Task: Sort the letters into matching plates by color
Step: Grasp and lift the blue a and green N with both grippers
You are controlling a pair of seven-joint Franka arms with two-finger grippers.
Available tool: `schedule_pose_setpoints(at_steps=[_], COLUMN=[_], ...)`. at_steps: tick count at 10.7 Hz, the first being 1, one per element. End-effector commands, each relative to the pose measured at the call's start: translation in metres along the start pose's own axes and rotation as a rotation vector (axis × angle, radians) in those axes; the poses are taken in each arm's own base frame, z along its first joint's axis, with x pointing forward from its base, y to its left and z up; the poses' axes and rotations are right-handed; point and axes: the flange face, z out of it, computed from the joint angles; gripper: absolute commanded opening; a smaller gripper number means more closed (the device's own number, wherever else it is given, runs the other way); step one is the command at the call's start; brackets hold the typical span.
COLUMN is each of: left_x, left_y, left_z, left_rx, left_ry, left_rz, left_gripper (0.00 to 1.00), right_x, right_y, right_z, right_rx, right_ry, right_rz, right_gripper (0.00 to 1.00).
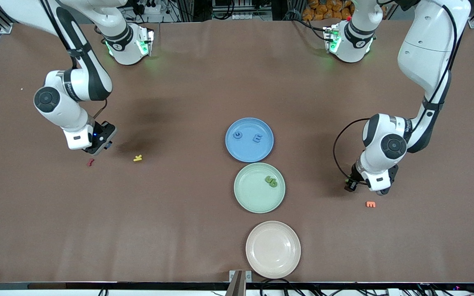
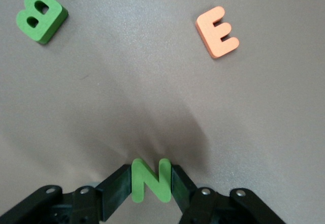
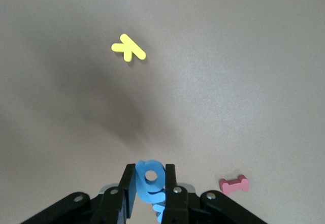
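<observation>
Looking from the front, you can see only a bit of each held letter. Your left gripper (image 2: 151,191) clamps a green N (image 2: 151,180) over bare table, near a green B (image 2: 40,16) and orange E (image 2: 217,31). Your right gripper (image 3: 151,193) pinches a blue letter (image 3: 150,182), partly hidden. The blue plate (image 1: 249,139) holds two blue letters (image 1: 247,137); the green plate (image 1: 259,187), green ones (image 1: 271,181).

Blue plate (image 1: 249,155), mint green plate (image 1: 253,203), cream plate (image 1: 273,263), brown table (image 1: 179,205), green N (image 2: 151,180)
</observation>
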Motion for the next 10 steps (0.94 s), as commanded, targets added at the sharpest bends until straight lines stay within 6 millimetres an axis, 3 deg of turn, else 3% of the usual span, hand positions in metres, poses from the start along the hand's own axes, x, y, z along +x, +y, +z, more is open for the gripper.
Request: schedule_pose_setpoints(at_steps=[1, 4, 7, 10], left_x=[-0.003, -0.014, -0.029, -0.059], left_y=[0.002, 0.02, 0.038, 0.06], left_z=[-0.003, -0.037, -0.052, -0.075], left_rx=[-0.001, -0.052, -0.047, -0.099], left_ry=[0.021, 0.03, 0.013, -0.003], left_rz=[0.0, 0.027, 0.045, 0.102], left_gripper=[0.0, 0.0, 0.0, 0.0], right_x=[0.013, 0.047, 0.073, 0.102], right_y=[-0.011, -0.03, -0.045, -0.071], right_z=[-0.011, -0.02, -0.029, -0.033], right_rx=[0.039, 0.096, 0.116, 0.116], right_ry=[0.039, 0.067, 0.049, 0.046], right_rz=[0.058, 0.148, 0.232, 0.326], right_gripper=[0.0, 0.0, 0.0, 0.0])
